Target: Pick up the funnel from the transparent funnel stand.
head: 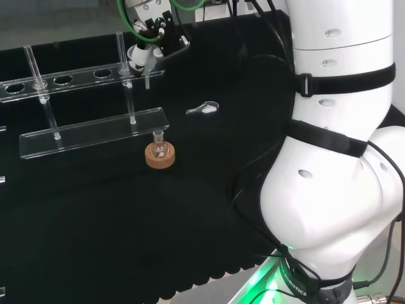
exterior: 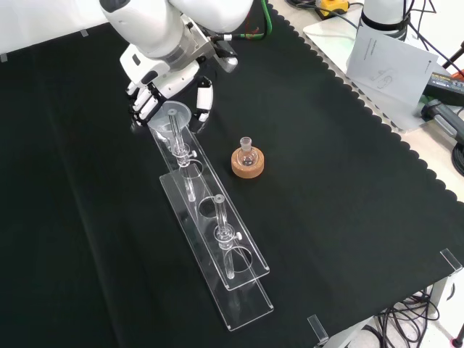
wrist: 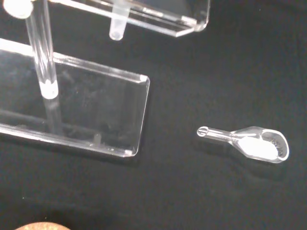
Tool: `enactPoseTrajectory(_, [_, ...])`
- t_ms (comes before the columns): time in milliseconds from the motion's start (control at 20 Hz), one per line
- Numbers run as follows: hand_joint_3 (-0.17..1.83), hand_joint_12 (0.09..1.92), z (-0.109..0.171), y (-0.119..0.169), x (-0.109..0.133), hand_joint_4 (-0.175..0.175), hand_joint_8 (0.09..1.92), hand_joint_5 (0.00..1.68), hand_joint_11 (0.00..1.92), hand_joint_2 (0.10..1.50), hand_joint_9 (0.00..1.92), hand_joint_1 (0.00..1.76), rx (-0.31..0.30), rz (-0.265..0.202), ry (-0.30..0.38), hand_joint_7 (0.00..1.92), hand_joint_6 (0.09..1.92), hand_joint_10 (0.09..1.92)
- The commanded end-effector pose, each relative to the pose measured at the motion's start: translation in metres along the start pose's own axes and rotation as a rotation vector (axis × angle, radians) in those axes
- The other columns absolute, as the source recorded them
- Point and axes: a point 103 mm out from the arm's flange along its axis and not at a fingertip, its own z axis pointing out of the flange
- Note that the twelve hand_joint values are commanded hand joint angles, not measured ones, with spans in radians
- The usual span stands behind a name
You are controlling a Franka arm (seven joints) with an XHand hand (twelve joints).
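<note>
The hand (exterior: 163, 90) stood at the far end of the clear stand (exterior: 217, 239), at the funnel (exterior: 172, 116), which still sat in the end hole of the stand's upper rail with its stem hanging down through it. In the front view the fingers (exterior: 143, 101) lay along one side of the funnel's cup and the thumb (exterior: 204, 101) along the other, partly curled; whether they already touched the cup could not be told. The funnel had not been lifted: closing on it and raising it clear of the rail remained. On the black cloth (exterior: 348, 203) a small flask (exterior: 246, 150) stood upright in a cork ring (exterior: 246, 164) beside the stand, apart from it. A small clear scoop (wrist: 249, 143) holding white powder lay on the cloth, well apart from the stand's base. Beyond the cloth's scalloped edge, papers (exterior: 388, 61) and cables (exterior: 449, 116) lay on a pale bench.
</note>
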Motion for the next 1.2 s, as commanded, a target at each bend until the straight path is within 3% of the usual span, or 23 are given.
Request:
enactPoseTrajectory(50, [0.41,1.41,-0.002,-0.002,-0.002,-0.045,0.76,0.4,0.35,0.8,0.79,0.57,-0.024,0.008,-0.009,0.38,0.09,0.65])
enactPoseTrajectory(350, [0.43,1.35,-0.012,-0.01,-0.005,-0.057,0.78,0.45,0.43,0.83,0.98,0.63,-0.101,0.027,-0.037,0.51,0.09,0.68])
enactPoseTrajectory(650, [0.46,1.29,-0.029,-0.024,-0.01,-0.07,0.8,0.51,0.53,0.84,1.17,0.69,-0.124,0.043,-0.043,0.67,0.09,0.8])
enactPoseTrajectory(1200, [0.48,1.28,-0.061,-0.085,-0.027,-0.071,0.81,0.54,0.54,0.84,1.16,0.7,-0.15,0.1,-0.042,0.7,0.09,0.83])
